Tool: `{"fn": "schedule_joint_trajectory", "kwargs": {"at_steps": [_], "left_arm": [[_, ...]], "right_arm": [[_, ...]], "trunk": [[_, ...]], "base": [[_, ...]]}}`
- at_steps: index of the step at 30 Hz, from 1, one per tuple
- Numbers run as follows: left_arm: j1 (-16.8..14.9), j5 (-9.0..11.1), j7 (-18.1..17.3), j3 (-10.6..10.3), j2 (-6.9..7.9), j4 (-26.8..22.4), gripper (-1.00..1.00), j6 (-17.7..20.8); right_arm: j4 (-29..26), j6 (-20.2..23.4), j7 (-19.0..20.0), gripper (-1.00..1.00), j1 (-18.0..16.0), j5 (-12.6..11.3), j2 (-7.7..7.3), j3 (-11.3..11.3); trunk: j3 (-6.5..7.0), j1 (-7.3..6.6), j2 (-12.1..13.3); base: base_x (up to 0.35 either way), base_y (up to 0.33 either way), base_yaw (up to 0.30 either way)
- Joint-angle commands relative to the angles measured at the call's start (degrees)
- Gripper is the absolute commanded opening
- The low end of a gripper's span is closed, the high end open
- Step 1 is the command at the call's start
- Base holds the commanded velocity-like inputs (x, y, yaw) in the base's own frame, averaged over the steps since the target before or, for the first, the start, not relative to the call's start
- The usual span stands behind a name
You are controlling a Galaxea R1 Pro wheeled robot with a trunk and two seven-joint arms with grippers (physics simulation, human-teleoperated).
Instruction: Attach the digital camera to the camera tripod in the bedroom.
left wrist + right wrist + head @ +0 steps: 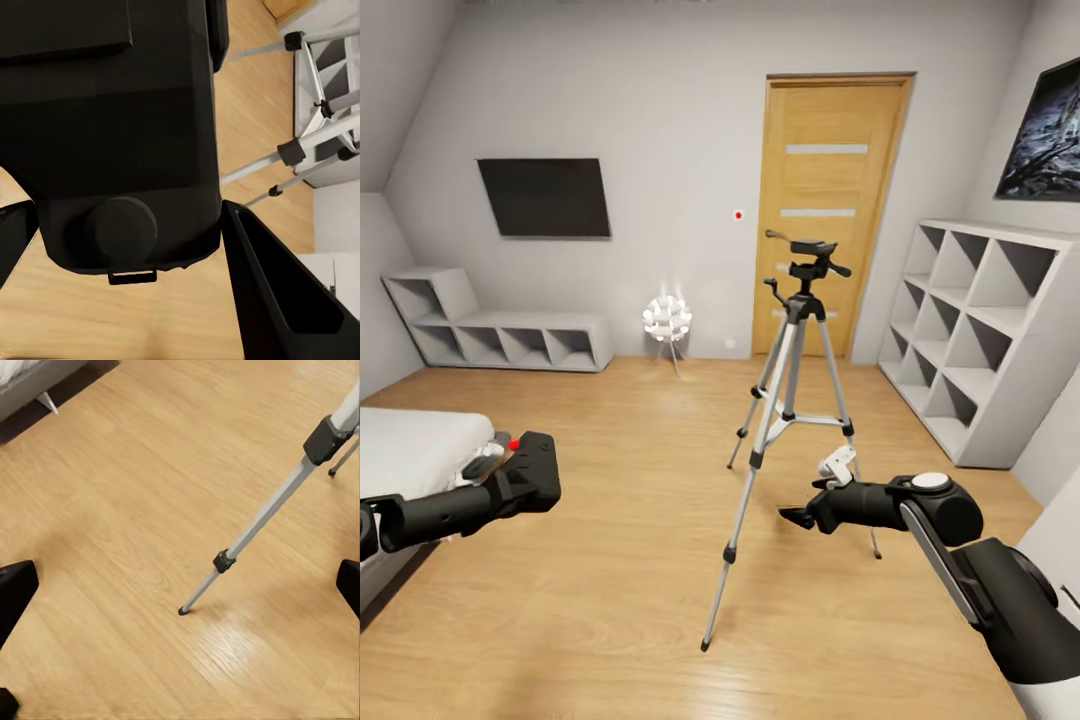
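The camera tripod (792, 400) stands upright on the wood floor in the middle of the bedroom, black head and pan handle on top, nothing mounted on it. My left gripper (525, 470) is shut on the digital camera (532, 465), a black box with a red button, held low at the left, well apart from the tripod. In the left wrist view the camera body (112, 135) sits between the black fingers (277, 300), with tripod legs (300, 146) beyond. My right gripper (796, 517) is open near the tripod's front leg (247, 536), with nothing between its fingers.
A white bed (410, 450) lies at the left. White cube shelves (980, 340) line the right wall and a low shelf unit (500, 335) the back left. A wooden door (825, 210), a wall TV (545, 197) and a small lit lamp (667, 320) stand behind.
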Motion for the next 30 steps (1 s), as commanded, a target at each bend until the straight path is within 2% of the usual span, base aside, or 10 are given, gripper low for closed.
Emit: {"fn": "schedule_joint_trajectory", "kwargs": {"at_steps": [1, 4, 9, 12, 24, 30], "left_arm": [[0.0, 0.5, 0.5, 0.1, -0.02, 0.0, -1.00, 0.2], [0.2, 0.5, 0.5, 0.2, -0.04, 0.0, -1.00, 0.2], [0.4, 0.5, 0.7, 0.1, -0.09, 0.0, -1.00, 0.2], [0.5, 0.5, 1.3, 0.1, -0.12, 0.0, -1.00, 0.2], [0.5, 0.8, 2.7, 0.1, -0.08, 0.1, -1.00, 0.2], [0.5, 0.9, 2.8, 0.2, -0.07, 0.1, -1.00, 0.2]], "right_arm": [[0.0, 0.2, 1.7, 1.00, 0.2, -0.4, -1.16, 0.0], [0.1, -0.1, 5.9, 1.00, 0.7, -0.4, -3.37, -0.3], [0.1, -0.4, 8.7, 1.00, 1.0, -0.3, -4.68, -0.8], [0.1, -0.5, 9.5, 1.00, 1.1, -0.2, -5.02, -1.0], [0.1, -0.5, 9.9, 1.00, 1.2, 0.0, -5.52, -1.5], [0.3, -0.5, 9.7, 1.00, 1.3, 0.1, -5.62, -1.5]], "trunk": [[0.13, -0.23, 0.4], [0.67, -0.89, 1.6], [1.56, -1.98, 3.6], [2.10, -2.64, 4.8], [2.10, -2.64, 4.8], [2.10, -2.64, 4.8]], "base": [[0.000, 0.000, 0.291], [0.000, 0.000, 0.291], [0.000, 0.000, 0.291], [0.000, 0.000, 0.291], [0.000, 0.000, 0.268], [0.044, -0.108, 0.120]]}}
